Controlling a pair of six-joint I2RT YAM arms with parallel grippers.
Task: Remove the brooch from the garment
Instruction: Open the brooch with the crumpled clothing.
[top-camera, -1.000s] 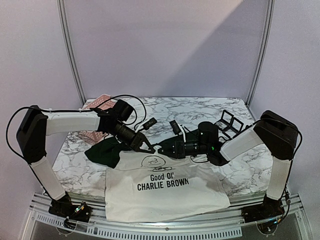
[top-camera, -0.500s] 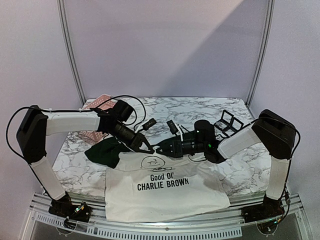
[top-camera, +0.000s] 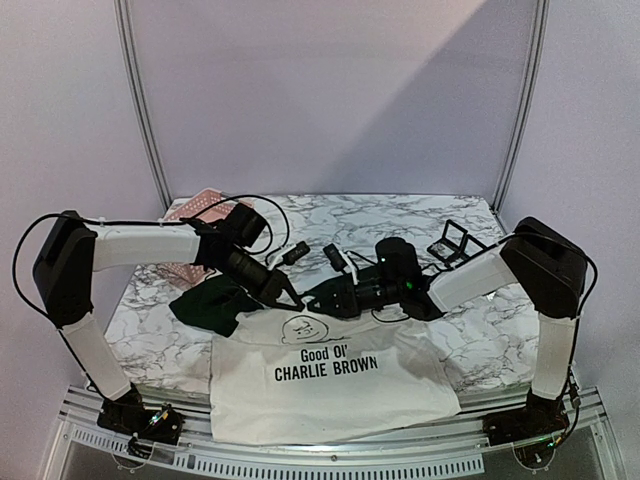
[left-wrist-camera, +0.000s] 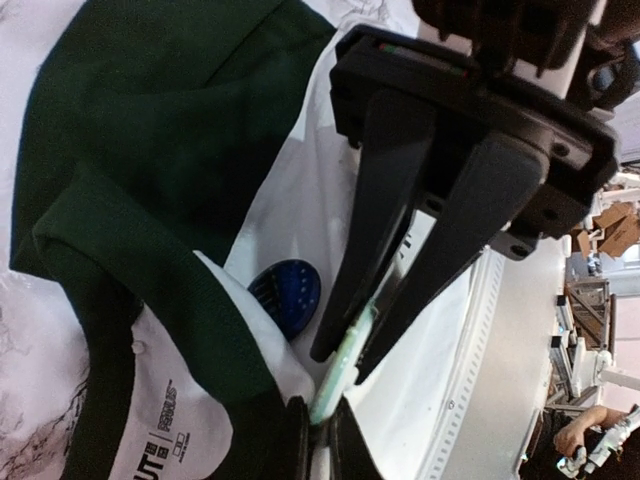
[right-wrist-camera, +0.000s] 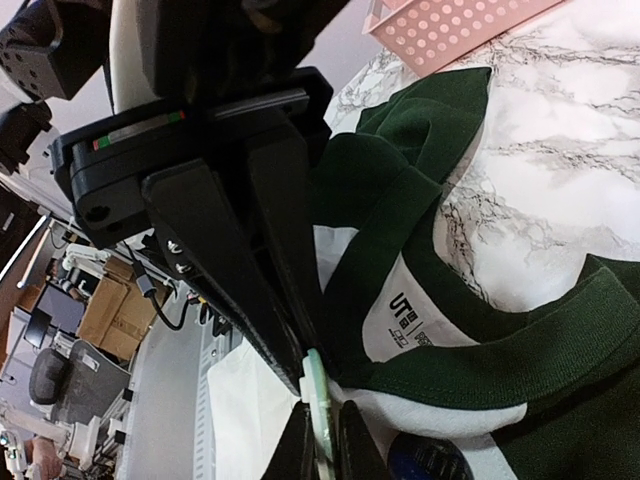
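Note:
The garment (top-camera: 330, 385), a white T-shirt with dark green sleeves and "Good Ol' CHARLIE BROWN" print, lies flat at the table's front. Both grippers meet at its green collar (left-wrist-camera: 110, 360). The brooch (left-wrist-camera: 340, 372) is a thin pale green disc seen edge-on; it also shows in the right wrist view (right-wrist-camera: 316, 395). My left gripper (left-wrist-camera: 320, 425) is shut on its lower edge. My right gripper (right-wrist-camera: 320, 430) is shut on the same disc from the opposite side. A dark blue round piece (left-wrist-camera: 286, 295) lies on the white fabric just beside the collar.
A pink perforated basket (top-camera: 195, 205) stands at the back left, behind the left arm. Black folding frames (top-camera: 455, 242) stand at the back right. Small black cameras are mounted on the grippers. A metal rail (top-camera: 330, 455) runs along the table's front edge.
My right gripper has moved left along the collar until it meets my left gripper. Both now hold the pale green disc. The shirt has not shifted.

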